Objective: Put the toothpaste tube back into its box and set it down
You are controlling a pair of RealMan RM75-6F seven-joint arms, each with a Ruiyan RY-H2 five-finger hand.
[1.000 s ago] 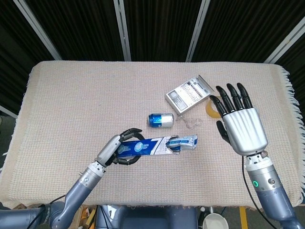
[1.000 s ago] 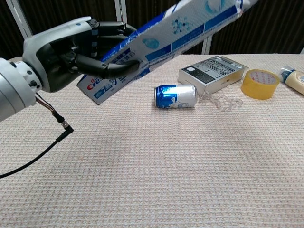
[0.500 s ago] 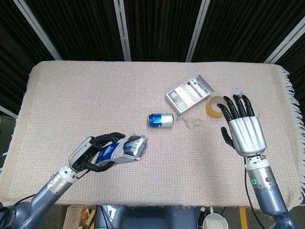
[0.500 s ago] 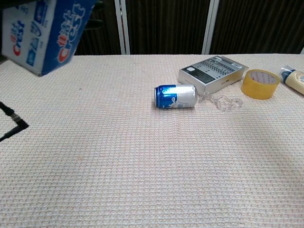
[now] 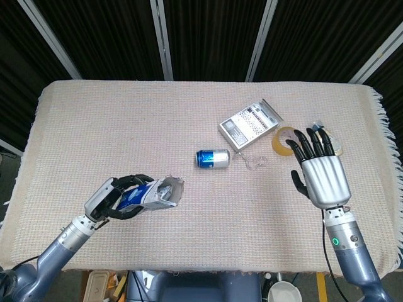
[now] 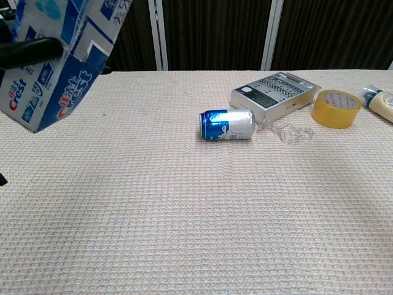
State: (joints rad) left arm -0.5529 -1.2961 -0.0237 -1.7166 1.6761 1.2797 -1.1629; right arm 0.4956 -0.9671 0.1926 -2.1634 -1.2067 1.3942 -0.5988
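My left hand (image 5: 113, 197) grips the blue and white toothpaste box (image 5: 150, 194) near the table's front left, lifted off the cloth. The box's crumpled open end (image 5: 170, 187) points right. In the chest view the box (image 6: 64, 67) hangs tilted at the upper left, with one dark finger (image 6: 27, 50) of the left hand across it. No tube shows outside the box; I cannot see inside it. My right hand (image 5: 322, 178) hovers at the right, palm flat and fingers spread, holding nothing. It is out of the chest view.
A blue can (image 5: 212, 158) lies on its side mid-table. Behind it to the right sit a grey printed carton (image 5: 250, 124), a clear plastic piece (image 6: 285, 131), a yellow tape roll (image 6: 336, 108) and a cream bottle (image 6: 381, 103). A woven cloth (image 5: 94, 126) covers the table.
The left hand has carried the box leftward, turning it so it looks shorter. The right hand has drawn back to the right and lower.
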